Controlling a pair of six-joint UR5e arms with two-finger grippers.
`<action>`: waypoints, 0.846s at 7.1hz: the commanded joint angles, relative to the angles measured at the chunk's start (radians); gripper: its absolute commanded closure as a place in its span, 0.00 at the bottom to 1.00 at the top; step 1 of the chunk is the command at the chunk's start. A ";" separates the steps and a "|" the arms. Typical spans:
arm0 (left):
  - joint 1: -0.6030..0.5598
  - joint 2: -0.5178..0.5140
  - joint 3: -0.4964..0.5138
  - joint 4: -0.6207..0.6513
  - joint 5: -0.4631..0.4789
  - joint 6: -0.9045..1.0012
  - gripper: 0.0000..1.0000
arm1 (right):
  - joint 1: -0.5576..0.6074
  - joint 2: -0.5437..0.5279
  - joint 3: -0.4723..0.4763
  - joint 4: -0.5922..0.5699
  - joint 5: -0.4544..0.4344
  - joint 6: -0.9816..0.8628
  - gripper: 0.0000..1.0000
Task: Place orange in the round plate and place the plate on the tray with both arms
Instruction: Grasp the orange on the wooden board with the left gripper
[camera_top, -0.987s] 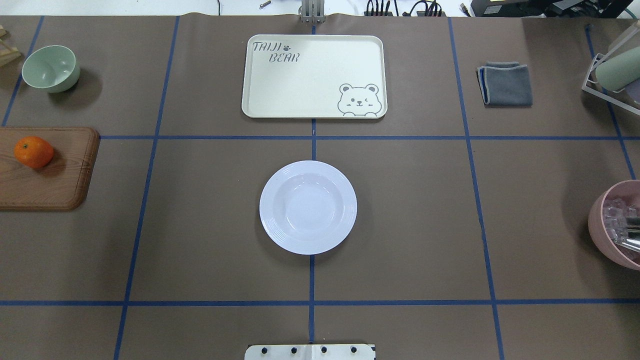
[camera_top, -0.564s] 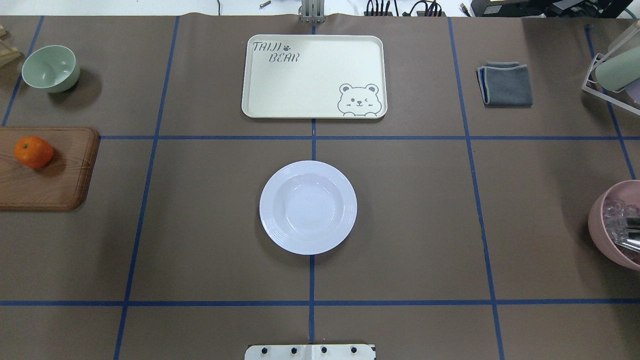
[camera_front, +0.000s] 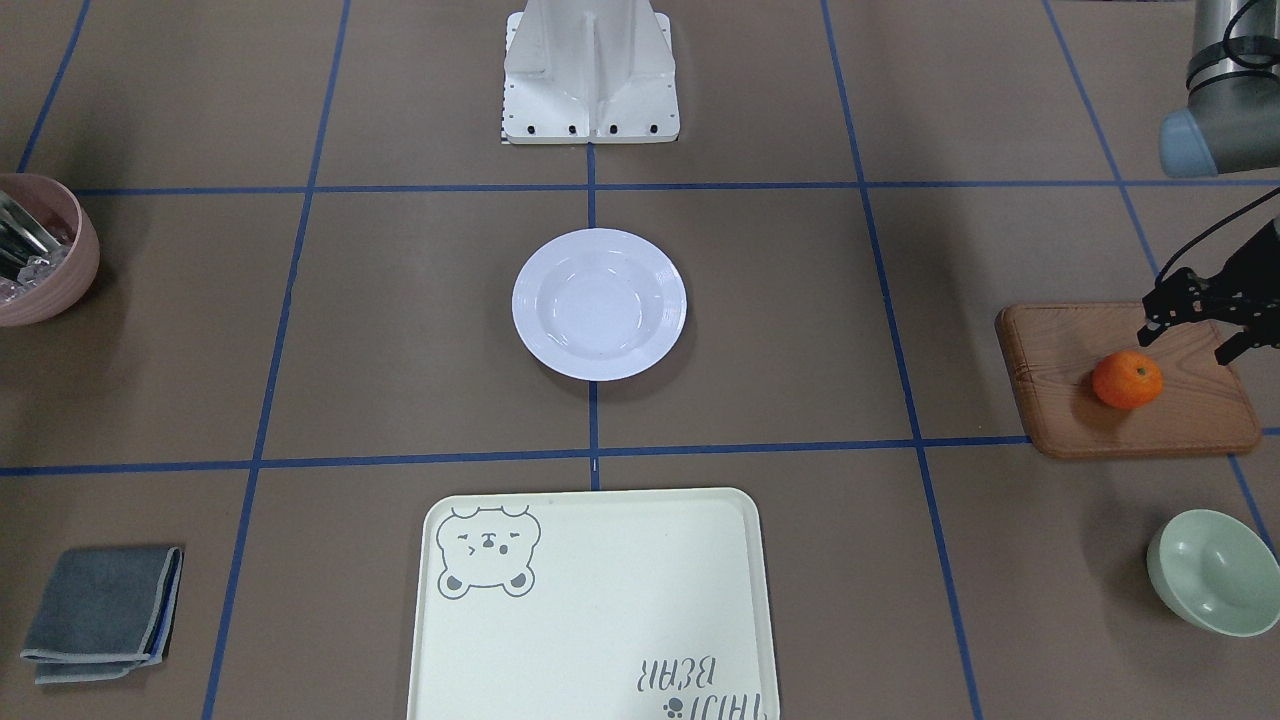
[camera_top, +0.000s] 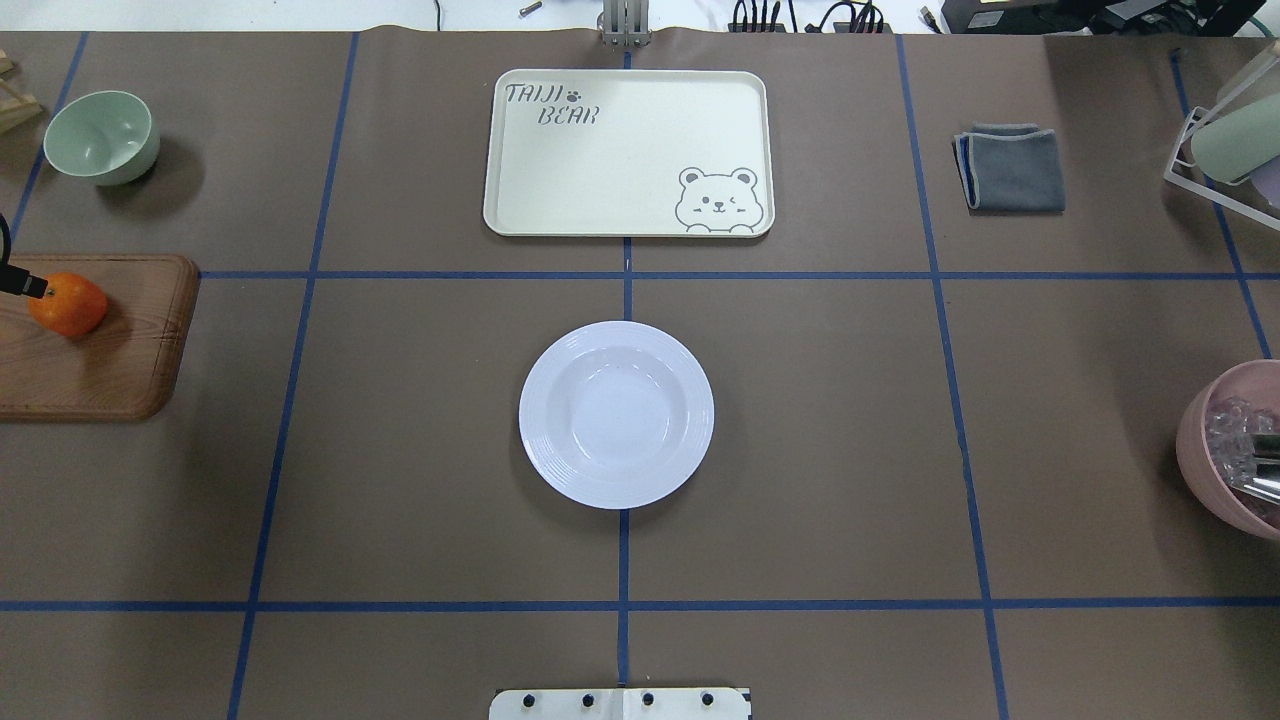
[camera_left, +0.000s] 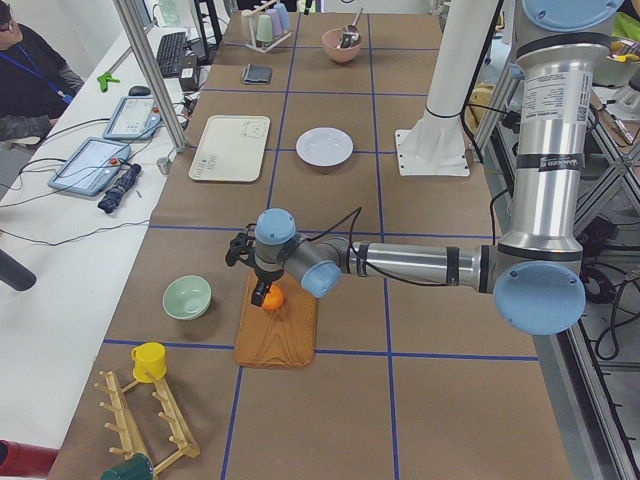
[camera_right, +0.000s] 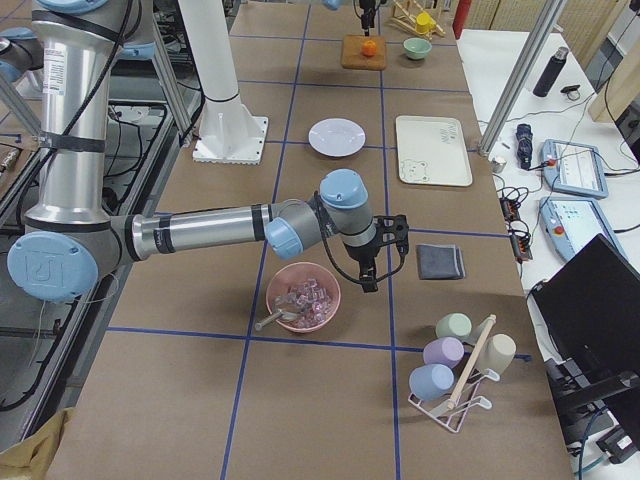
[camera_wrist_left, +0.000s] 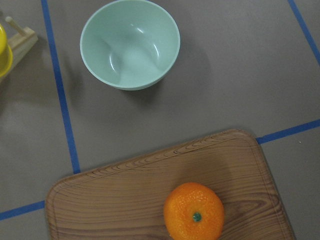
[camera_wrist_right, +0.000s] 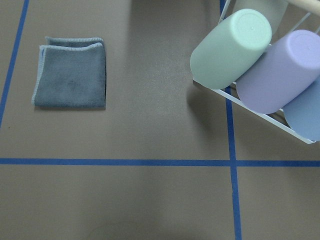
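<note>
At the left edge of the overhead view sits the pale green round bowl (camera_top: 100, 135), which we take to be no part of this job. Beside it lies the brown wooden board with rounded corners (camera_top: 110, 370). The small bright-orange citrus fruit (camera_top: 66, 304) rests on it near the middle, stem dimple up, not yet lifted.

The black two-finger left gripper (camera_front: 1190, 335) hangs over the board beside the orange, its fingers spread apart and holding nothing. We read that spread as a way to straddle the fruit from above. No fingertip touches the peel yet. The silver-grey left arm (camera_left: 420, 265) stretches out low and long because the board lies far out on the robot's left.

In the middle, the glossy white round plate with a ridged rim (camera_top: 616, 413) stands empty on the centre line, within reach of both arms. Beyond it, well apart, the large pale cream rectangular tray with the bear drawing (camera_top: 628, 150) is also bare, so both placements remain to be done.

Further right lies a folded grey cloth (camera_top: 1012, 168), then a pink bowl (camera_top: 1200, 440) holding clear pieces and a metal utensil. The right gripper (camera_right: 388, 252) waits between them, away from the plate and out of the left arm's way. It shows in the side view, its fingers parted.
</note>
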 joint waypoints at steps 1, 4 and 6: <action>0.047 -0.008 0.040 -0.038 0.021 -0.021 0.01 | -0.001 -0.002 -0.001 0.000 -0.002 -0.001 0.00; 0.081 -0.063 0.108 -0.041 0.074 -0.023 0.02 | -0.001 -0.003 -0.001 0.002 -0.002 -0.001 0.00; 0.084 -0.066 0.116 -0.041 0.075 -0.019 0.57 | -0.002 -0.005 -0.003 0.002 -0.002 -0.001 0.00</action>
